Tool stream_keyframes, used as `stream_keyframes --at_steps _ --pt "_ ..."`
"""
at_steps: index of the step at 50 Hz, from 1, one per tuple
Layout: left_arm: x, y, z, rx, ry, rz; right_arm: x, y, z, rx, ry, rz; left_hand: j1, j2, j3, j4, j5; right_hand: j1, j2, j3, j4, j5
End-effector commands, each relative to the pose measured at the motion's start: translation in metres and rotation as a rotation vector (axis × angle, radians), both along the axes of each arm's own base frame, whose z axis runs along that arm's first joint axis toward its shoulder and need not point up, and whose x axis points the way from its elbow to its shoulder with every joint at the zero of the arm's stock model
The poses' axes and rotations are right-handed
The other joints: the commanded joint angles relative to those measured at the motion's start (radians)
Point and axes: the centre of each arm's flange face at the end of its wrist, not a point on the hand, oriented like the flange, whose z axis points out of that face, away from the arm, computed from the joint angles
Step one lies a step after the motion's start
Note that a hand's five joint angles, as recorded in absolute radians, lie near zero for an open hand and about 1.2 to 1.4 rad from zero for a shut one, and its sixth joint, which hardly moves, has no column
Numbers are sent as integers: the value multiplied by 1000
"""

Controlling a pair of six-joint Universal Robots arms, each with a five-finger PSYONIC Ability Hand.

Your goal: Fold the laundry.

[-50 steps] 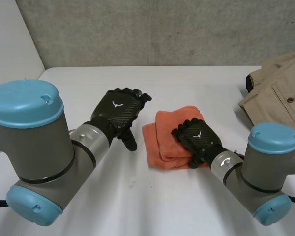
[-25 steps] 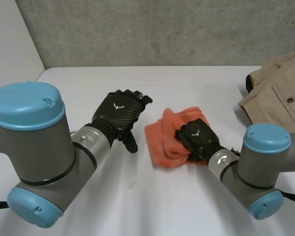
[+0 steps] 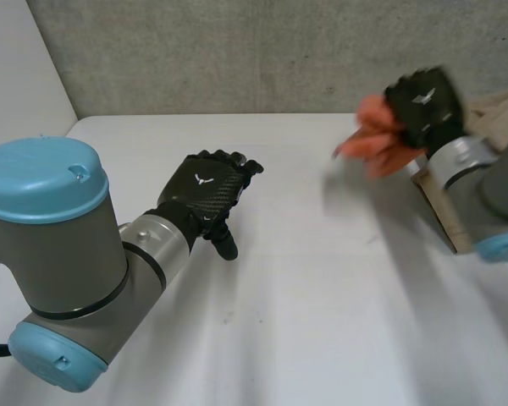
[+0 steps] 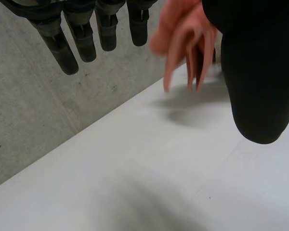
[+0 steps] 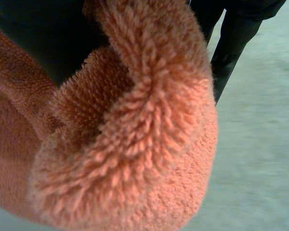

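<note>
The arms were thick grey cylindrical joints (image 3: pixel 72 271) closed by rounded light-blue caps (image 3: pixel 42 173). The left hand (image 3: pixel 205 188) and right hand (image 3: pixel 423 103) were black, their backs a carbon weave, each bearing a small white winged emblem (image 3: pixel 201 178). Silver-grey wrist cuffs (image 3: pixel 157 241) joined hands to arms.
</note>
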Motion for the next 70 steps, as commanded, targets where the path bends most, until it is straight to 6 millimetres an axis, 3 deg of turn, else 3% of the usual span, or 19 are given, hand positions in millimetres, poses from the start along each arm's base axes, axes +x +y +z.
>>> stream_keyframes --at_steps 1,7,12,19,20,28,37,47,57,60,62,65,70 --pt "0 2 -1 2 -1 -4 -68 -48 52 -147 -45 -112 24 17 12 21 -1 421 254 246 209 310" --pt "0 2 -1 3 0 -4 -127 -79 63 -233 -144 -92 24 17 12 21 -1 421 254 246 209 310" --pt "-1 3 -1 4 -1 -5 -151 -82 32 -171 -157 -11 24 17 12 21 -1 421 254 246 209 310" --pt "2 4 -7 23 -9 -1 -185 -86 -6 -211 -80 25 24 17 12 21 -1 421 254 246 209 310" --pt "2 3 -8 23 -9 0 -191 -90 -19 -218 -70 22 24 17 12 21 -1 421 254 246 209 310" --pt "1 2 -8 16 -3 0 -202 -107 -53 -181 -83 6 27 20 15 24 2 421 254 246 209 310" --pt "1 3 -9 18 -5 -1 -214 -136 -52 -158 -123 -52 27 20 15 24 2 421 254 246 209 310" --pt "2 3 -10 23 -9 2 -224 -172 -69 -82 -174 -112 29 23 18 26 5 421 254 246 209 310" --pt "2 3 -10 22 -8 2 -228 -177 -91 -24 -191 -129 29 23 18 27 5 421 254 246 209 310" --pt "2 3 -10 23 -9 2 -229 -173 -88 -15 -199 -148 29 23 18 27 5 -298 -465 -473 -510 -409" --pt "2 4 -10 22 -8 0 -231 -168 -76 -16 -213 -190 29 23 18 27 5 -642 -809 -817 -854 -753" --pt "2 4 -9 21 -7 0 -236 -163 -59 -35 -222 -233 29 23 18 27 5 -801 -968 -976 -1013 -912" --pt "1 4 -7 16 -3 -3 -235 -146 -27 -25 -232 -266 29 23 18 27 5 -801 -968 -976 -1013 -912"
